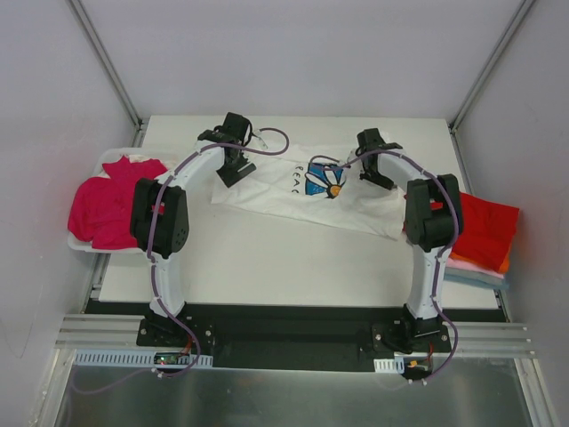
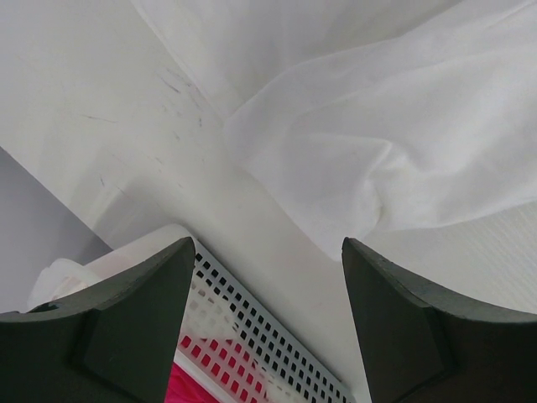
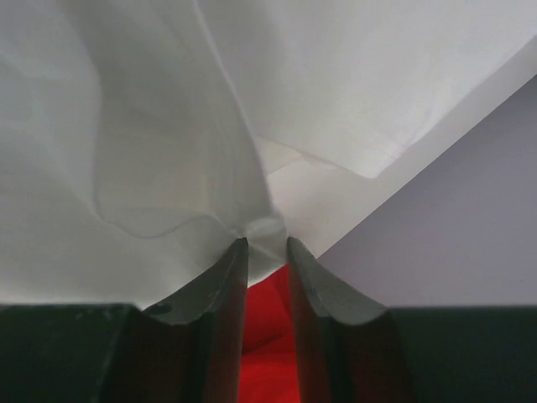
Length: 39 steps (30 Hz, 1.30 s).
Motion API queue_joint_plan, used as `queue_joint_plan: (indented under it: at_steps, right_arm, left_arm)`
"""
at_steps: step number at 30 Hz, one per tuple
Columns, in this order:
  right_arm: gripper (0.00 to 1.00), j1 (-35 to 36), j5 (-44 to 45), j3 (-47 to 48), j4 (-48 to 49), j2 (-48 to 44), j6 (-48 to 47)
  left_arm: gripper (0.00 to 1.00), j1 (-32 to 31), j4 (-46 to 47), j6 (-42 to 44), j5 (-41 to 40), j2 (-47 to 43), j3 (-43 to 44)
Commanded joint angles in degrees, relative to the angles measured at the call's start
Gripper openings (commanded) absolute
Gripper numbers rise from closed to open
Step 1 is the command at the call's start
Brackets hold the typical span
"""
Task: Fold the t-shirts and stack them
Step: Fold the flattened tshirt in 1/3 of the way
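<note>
Tees are spread along the bench (image 1: 284,258). A magenta tee (image 1: 107,209) is heaped in a tray (image 1: 82,244) at the left. The left jaws are held wide over the left edge of the white tee (image 1: 267,196), which is spread mid-bench. The right jaws are set narrow at a fold of it; whether it is gripped cannot be told. A red tee (image 1: 484,227) is stacked at the right edge.
</note>
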Motion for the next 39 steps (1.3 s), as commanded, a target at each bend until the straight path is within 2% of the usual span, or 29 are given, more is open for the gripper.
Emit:
queue_joint_plan:
  at_steps: [1, 4, 11, 21, 30, 32, 37, 39]
  right_arm:
    - [0.38, -2.2, 3.6, 4.2, 2.6, 0.4, -1.5]
    - [0.47, -3.3, 3.7, 5.5, 3.1, 0.1, -1.3]
    - [0.58, -3.5, 3.5, 7.4, 2.3, -2.2, 0.1]
    - [0.61, -3.6, 1.6, 5.4, 1.6, -4.7, 2.2]
    - [0.62, -3.0, -0.2, 9.6, -1.9, -5.5, 4.5]
    - [0.66, -3.0, -0.3, 10.4, -1.8, -5.3, 5.1]
    - [0.76, -2.6, -7.1, 11.3, -4.6, -4.5, 9.5]
    - [0.81, -2.3, -11.3, 11.9, -6.9, -3.8, 11.7]
  left_arm:
    - [0.71, -0.3, 0.5, 0.5, -1.4, -1.3, -0.3]
    - [0.71, -0.3, 0.8, 0.2, -1.4, -1.2, 0.0]
    - [0.73, -0.1, 2.0, -0.4, -0.6, 0.2, 3.3]
    - [0.74, 0.0, 2.2, -0.1, -0.6, 3.9, 10.6]
    - [0.75, 0.0, 2.8, -0.7, 0.1, 6.9, 13.9]
    - [0.79, 0.0, 3.0, -0.7, 0.5, 8.3, 15.8]
    - [0.99, 0.1, 2.9, -1.2, 3.6, 11.8, 20.3]
    - [0.99, 0.1, 2.7, -1.5, 4.6, 12.7, 20.7]
